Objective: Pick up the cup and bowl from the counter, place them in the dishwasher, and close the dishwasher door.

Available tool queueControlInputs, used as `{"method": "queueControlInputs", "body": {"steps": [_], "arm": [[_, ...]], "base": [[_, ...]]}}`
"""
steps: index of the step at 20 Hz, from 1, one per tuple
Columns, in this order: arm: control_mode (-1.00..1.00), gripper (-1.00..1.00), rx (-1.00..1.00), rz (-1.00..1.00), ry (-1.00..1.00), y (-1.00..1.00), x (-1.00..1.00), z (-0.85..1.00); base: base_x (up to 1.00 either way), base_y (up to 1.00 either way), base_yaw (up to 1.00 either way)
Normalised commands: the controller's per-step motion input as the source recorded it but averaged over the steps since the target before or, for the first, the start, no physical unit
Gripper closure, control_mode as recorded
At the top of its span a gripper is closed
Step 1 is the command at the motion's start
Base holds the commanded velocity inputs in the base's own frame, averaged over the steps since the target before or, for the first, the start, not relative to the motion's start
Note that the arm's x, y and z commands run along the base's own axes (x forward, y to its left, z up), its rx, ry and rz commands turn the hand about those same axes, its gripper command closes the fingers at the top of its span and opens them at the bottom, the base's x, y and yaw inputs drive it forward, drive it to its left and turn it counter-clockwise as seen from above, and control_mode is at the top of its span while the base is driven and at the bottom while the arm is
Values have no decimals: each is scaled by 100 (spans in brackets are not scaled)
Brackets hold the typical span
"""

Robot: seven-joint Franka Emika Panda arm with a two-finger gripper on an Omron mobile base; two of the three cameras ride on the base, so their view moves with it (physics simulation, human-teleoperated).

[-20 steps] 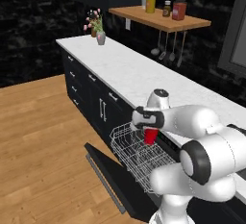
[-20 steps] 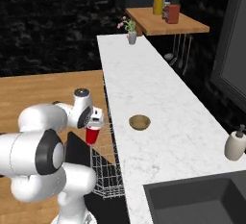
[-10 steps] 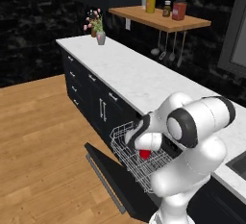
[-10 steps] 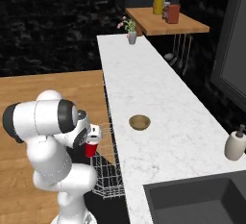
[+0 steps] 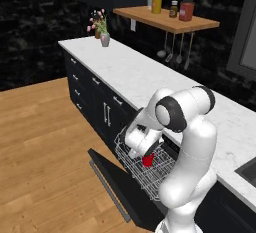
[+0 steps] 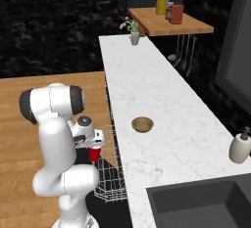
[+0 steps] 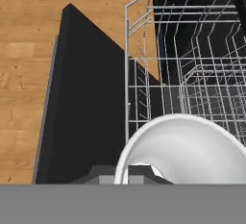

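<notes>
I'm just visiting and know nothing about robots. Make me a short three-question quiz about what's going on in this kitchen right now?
1. True or false: the gripper is shut on the cup.
2. Where does the bowl sit? A) in the rack B) on the counter C) on the floor
3. Fill in: the dishwasher door is ____.

Key: 1 true; 2 B; 3 open, tilted partway down, with the wire rack pulled out above it.

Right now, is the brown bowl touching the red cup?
Apart. The right base view shows the bowl alone on the counter, while the cup hangs over the rack.
</notes>
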Motion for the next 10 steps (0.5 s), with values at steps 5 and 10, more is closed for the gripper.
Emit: {"method": "queueControlInputs", "body": {"steps": [5, 10], "arm": [[-100, 100, 1, -25, -3, 1, 1, -24], [-100, 100, 10, -46, 0, 0, 0, -28]], "base": [[0, 0, 0], [0, 0, 0]]}}
